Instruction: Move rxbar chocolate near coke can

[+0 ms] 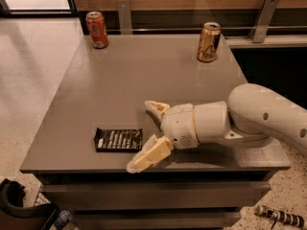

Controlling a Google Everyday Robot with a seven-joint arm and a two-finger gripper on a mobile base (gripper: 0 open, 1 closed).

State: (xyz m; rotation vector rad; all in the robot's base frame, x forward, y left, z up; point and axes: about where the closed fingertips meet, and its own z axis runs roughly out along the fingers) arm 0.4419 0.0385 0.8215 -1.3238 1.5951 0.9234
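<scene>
"Where's the end effector (pixel 143 135)?"

"I see it low over the desk (pixel 144 71) near the front edge, fingers spread wide, pinching nothing."

"And the rxbar chocolate (pixel 118 140)?"

"Flat on the desk, just beside the open fingers. The coke can (pixel 97 29) stands well apart at a far corner, and a gold-brown can (pixel 209 42) at the other."

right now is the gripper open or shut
Open. The gripper hovers at one end of the rxbar chocolate near the table's front edge, its two fingers spread wide, gripping nothing.
</scene>
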